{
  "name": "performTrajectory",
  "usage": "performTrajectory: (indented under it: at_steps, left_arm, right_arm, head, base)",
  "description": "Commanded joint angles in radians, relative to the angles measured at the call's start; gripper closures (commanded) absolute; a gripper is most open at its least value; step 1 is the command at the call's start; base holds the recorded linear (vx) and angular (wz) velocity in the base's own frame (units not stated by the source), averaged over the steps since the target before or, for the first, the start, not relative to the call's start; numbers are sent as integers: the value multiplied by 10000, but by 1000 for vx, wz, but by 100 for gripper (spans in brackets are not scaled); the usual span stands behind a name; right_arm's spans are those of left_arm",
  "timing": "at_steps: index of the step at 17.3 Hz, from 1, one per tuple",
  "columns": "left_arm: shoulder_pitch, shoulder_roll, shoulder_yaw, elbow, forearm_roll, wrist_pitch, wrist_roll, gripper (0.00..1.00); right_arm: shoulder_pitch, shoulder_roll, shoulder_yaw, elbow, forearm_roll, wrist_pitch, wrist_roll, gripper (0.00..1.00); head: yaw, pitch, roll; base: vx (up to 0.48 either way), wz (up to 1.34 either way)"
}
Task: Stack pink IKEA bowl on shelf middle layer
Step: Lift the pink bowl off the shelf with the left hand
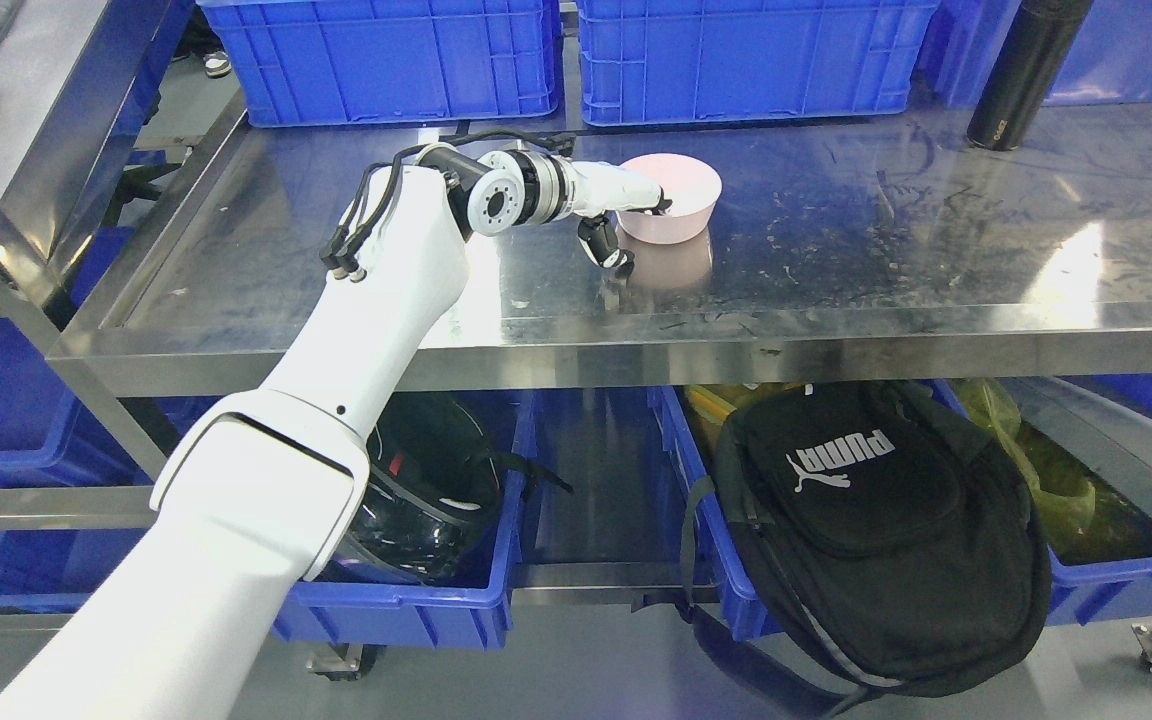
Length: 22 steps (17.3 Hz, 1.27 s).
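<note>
1. A stainless steel shelf carries blue crates along its back edge.
2. The left hand straddles the left rim of the pink bowl, fingers over the lip and thumb below, probably for a secure hold.
3. The bowl sits mid-shelf, just in front of the crates.
4. A black bottle stands well apart, rightward.
</note>
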Motion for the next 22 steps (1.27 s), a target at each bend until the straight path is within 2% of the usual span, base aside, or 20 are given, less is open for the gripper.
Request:
performTrajectory:
  at_steps: [1,4,9,12,19,22]
  left_arm:
    - [4,172,-308,334,-19,56,-50,50]
    - [4,172,-140,227,-19,56,-50,72]
    - [-516,172,779,150,-19,40,-142,94]
    - [-640,172,1193,134,-19,-234,-265,99]
    - [-594,172,1898,74,-4,-450,-311,100]
    - [-518,172,2711,-936,11,-680,-311,100]
  right_arm:
    - [230,-175,0,-175,0,14,14,0]
    - [230,-175,0,-175,0,14,14,0]
    - [230,-175,0,-175,0,14,14,0]
    - [230,-175,0,-175,0,14,14,0]
    - [230,-175,0,-175,0,14,14,0]
    - [230,-175,0,-175,0,14,14,0]
  head:
    - [0,0,0]
    - [0,0,0]
    - [0,0,0]
    - [0,0,0]
    - [0,0,0]
    - [0,0,0]
  base:
    - [12,-43]
    - [4,5]
    - [1,-3]
    - [1,-9]
    - [0,10]
    - [0,0]
